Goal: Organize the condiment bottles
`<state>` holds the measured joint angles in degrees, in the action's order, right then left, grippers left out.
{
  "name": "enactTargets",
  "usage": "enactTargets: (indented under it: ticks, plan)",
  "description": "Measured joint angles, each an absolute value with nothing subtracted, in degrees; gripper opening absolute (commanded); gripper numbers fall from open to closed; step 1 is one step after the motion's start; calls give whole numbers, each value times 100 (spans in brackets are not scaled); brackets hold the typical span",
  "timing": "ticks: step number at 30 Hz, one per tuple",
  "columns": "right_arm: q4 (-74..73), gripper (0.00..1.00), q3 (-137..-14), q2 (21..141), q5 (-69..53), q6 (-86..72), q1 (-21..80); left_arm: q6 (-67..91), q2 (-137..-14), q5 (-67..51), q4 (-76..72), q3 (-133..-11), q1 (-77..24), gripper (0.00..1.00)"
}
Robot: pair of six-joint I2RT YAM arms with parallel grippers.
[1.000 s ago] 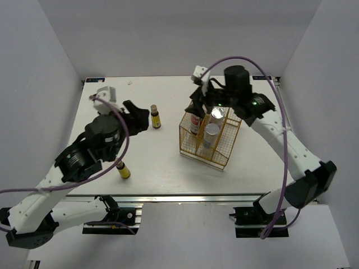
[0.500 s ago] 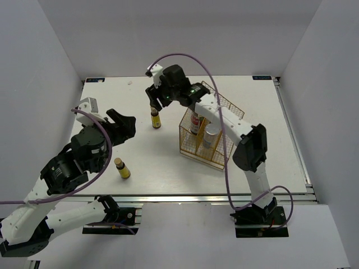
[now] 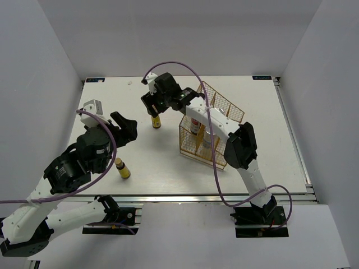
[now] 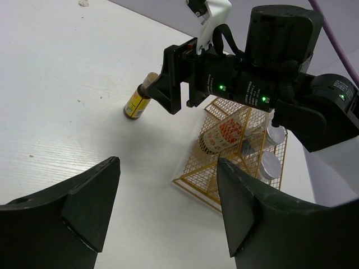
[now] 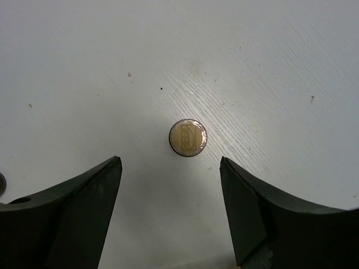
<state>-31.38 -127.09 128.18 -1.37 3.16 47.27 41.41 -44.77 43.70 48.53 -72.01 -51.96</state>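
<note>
**Table** [image 3: 269, 140]: white, and it carries all the items below.

**Basket** [image 3: 197, 147]: gold wire with dividers, standing right of centre.
- Red-label bottle [image 4: 223, 133]: clear, in the compartment on the basket's left side. The label carries white writing too small to read. Whether the bottle leans cannot be told.
- Silver-lidded bottles [image 4: 270, 165]: two, in compartments on the side away from the left wrist camera. Only their lids and a strip of wall show, with no label text. In the top view the right arm covers most of them.

**Far amber bottle** [image 3: 156, 120]: upright on the table, left of the basket.
- The left wrist view shows a yellow label with unreadable print.
- Only the right wrist view shows the cap top [image 5: 188, 137], which is gold with a rectangular stamp that is illegible.

**Near amber bottle** [image 3: 122, 168]: upright by the near edge, just beside the left arm. It shows in the top view, and its edge at the left of the right wrist view; its label is not legible.

**Right tool** [image 5: 170, 168]: jaws spread wide, holding nothing, poised directly over the far amber bottle and clear of it.

**Left tool** [image 4: 168, 165]: jaws spread, empty, over bare table, facing the basket.
</note>
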Motion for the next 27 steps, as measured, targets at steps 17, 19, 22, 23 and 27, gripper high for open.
enactTargets:
  ticks: [17, 19, 22, 23, 27]
  plan:
    - [-2812, 68, -12857, 13461, 327, 316, 4718, 4254, -4442, 4355, 5013, -7159, -5196, 80]
    - [-2764, 65, -12860, 13487, 325, 316, 4694, 4274, -4442, 4346, 5035, -7159, -5196, 80]
    - [-2661, 58, -12860, 13515, 292, 320, 4689, 4298, -4442, 4338, 5072, -7159, -5196, 81]
    - [-2644, 57, -12860, 13522, 281, 320, 4689, 4307, -4442, 4329, 5081, -7159, -5196, 81]
    - [-2628, 43, -12879, 13539, 215, 327, 4681, 4335, -4442, 4303, 5103, -7159, -5196, 81]
